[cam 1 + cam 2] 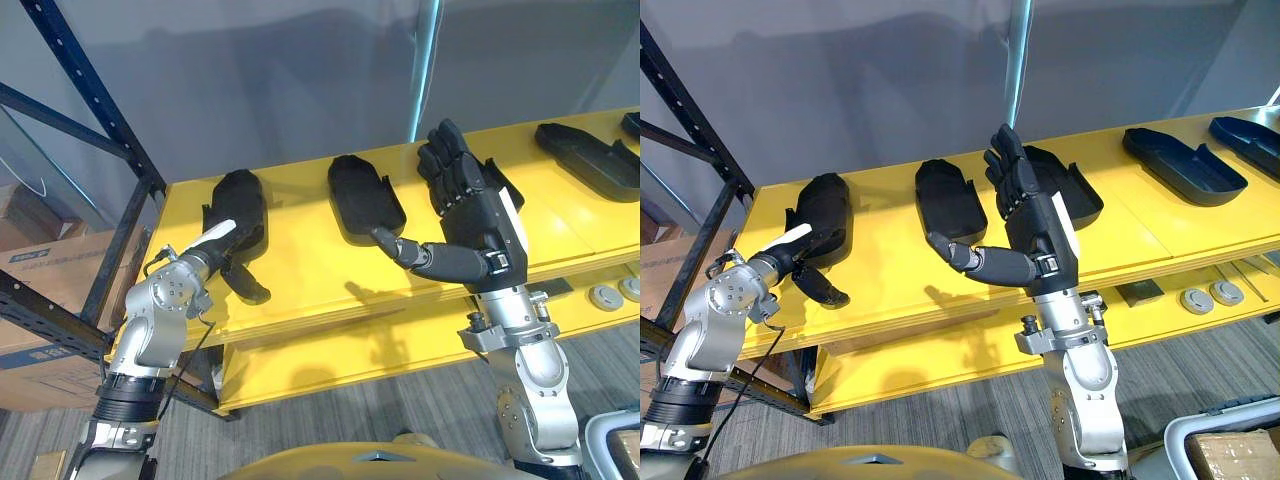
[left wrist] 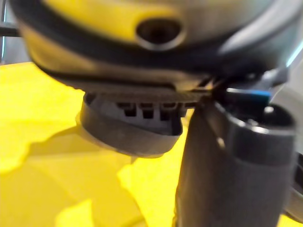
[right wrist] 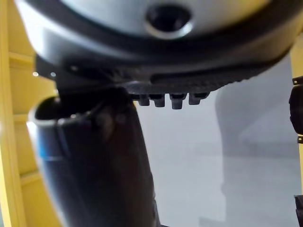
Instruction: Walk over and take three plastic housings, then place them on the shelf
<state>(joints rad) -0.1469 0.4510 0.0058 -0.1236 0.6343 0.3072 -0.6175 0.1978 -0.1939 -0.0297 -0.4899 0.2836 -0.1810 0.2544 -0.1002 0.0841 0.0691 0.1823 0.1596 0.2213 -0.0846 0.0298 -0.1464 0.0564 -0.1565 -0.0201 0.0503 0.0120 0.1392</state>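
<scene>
**A:** Where are the housings sitting?

**B:** A black moulded plastic housing [image 1: 240,195] is lying near the left end of the yellow shelf board [image 1: 300,275]. A second black housing [image 1: 362,195] is lying just beside it toward the middle. A third black housing [image 1: 1080,195] is showing partly behind the right hand [image 1: 480,215]. A fourth black housing [image 1: 1185,165] and a fifth black housing [image 1: 1245,140] are resting toward the right end, near the back edge.

**A:** What are the hands doing?

**B:** The left hand [image 1: 220,245] is lying on the near end of the first housing. It is open, not gripping it but only resting there. The right hand is standing upright above the shelf's middle, released, fingers straight, carrying nothing.

**A:** How far along is it looking?

**B:** Far along, I'm judging, since five housings are lying on the shelf before the robot. What seems to be remaining is moving the left hand away.

**A:** And around that?

**B:** Dark blue steel uprights [image 1: 90,100] are framing the left corner, with cardboard boxes [image 1: 40,250] sitting beyond.
</scene>
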